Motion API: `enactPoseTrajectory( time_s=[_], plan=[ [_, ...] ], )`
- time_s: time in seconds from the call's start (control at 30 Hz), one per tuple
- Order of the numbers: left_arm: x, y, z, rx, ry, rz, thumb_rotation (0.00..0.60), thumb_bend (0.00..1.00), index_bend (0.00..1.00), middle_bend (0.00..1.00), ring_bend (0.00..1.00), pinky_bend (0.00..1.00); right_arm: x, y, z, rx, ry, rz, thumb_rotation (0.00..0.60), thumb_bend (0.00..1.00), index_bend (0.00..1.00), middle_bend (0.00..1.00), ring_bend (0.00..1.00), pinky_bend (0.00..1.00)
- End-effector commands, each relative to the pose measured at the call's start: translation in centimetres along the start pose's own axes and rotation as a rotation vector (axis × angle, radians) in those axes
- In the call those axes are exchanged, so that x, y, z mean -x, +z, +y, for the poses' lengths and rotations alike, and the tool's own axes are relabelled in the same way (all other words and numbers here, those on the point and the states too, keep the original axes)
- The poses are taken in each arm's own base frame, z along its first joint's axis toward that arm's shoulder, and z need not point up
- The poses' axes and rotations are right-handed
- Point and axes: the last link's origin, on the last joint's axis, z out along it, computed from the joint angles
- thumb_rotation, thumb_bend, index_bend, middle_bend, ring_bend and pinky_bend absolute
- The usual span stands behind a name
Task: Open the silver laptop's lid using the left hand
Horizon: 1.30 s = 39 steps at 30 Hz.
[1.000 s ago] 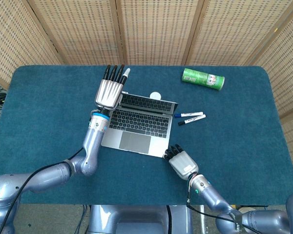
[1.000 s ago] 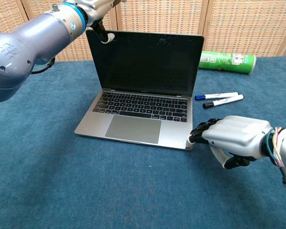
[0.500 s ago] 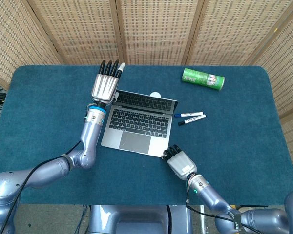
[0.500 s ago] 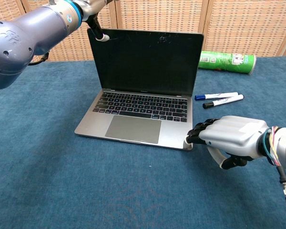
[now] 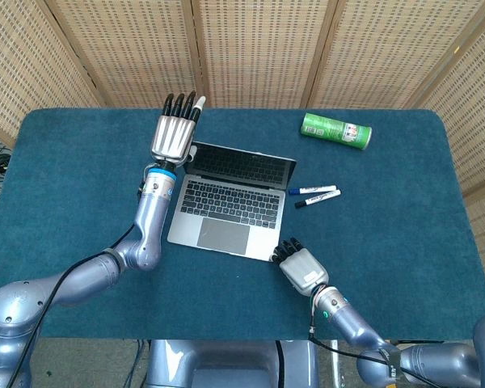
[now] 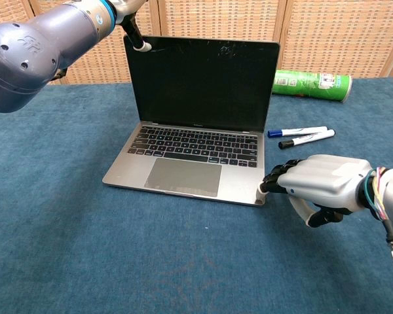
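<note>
The silver laptop [image 5: 226, 202] stands open in the middle of the blue table, its dark screen [image 6: 203, 82] leaning slightly back. My left hand [image 5: 176, 133] reaches over the lid's top left corner with its fingers straight. In the chest view only its thumb tip [image 6: 141, 45] shows, touching that corner on the screen side. My right hand [image 5: 301, 267] lies at the laptop's front right corner, and its fingertips [image 6: 270, 182] touch the base there. It holds nothing.
A green can [image 5: 335, 129] lies on its side at the back right. Two markers [image 5: 315, 195] lie just right of the laptop. Wicker screens stand behind the table [image 5: 65, 178]. My left forearm [image 6: 46, 46] crosses the upper left of the chest view.
The lid has tilted further back. My left hand has moved with it towards the far side of the table. The right hand has stayed at the base's corner.
</note>
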Motion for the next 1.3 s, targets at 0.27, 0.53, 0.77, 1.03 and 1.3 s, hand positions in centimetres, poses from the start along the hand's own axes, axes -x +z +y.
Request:
enactPoseTrajectory(
  time_s=[0.27, 0.53, 0.77, 1.03, 1.3],
  plan=[
    [0.1, 0.6, -0.3, -0.033, -0.046, -0.005, 0.6, 0.31, 0.0, 0.0, 0.0, 0.0, 0.0, -0.1, 0.2, 0.005, 0.0, -0.01, 0.6, 1.0, 0.17, 0.18, 0.0, 0.05],
    [-0.2, 1.0, -0.6, -0.047, -0.05, 0.002, 0.6, 0.31, 0.0, 0.0, 0.0, 0.0, 0.2, 0.0, 0.2, 0.006, 0.005, -0.012, 0.6, 1.0, 0.17, 0.18, 0.0, 0.05],
    [-0.9, 0.8, -0.5, -0.029, -0.045, 0.016, 0.6, 0.31, 0.0, 0.0, 0.0, 0.0, -0.1, -0.2, 0.3, 0.01, 0.017, 0.003, 0.6, 1.0, 0.17, 0.18, 0.0, 0.05],
    [-2.3, -0.8, -1.2, 0.014, -0.06, 0.038, 0.6, 0.31, 0.0, 0.0, 0.0, 0.0, -2.7, -1.3, 0.7, 0.019, 0.068, 0.091, 0.6, 1.0, 0.17, 0.18, 0.0, 0.05],
    [-5.3, -3.6, -2.5, 0.071, -0.095, 0.085, 0.6, 0.31, 0.0, 0.0, 0.0, 0.0, -5.7, -4.2, 3.1, 0.064, 0.126, 0.2, 0.6, 1.0, 0.17, 0.18, 0.0, 0.05]
  ],
)
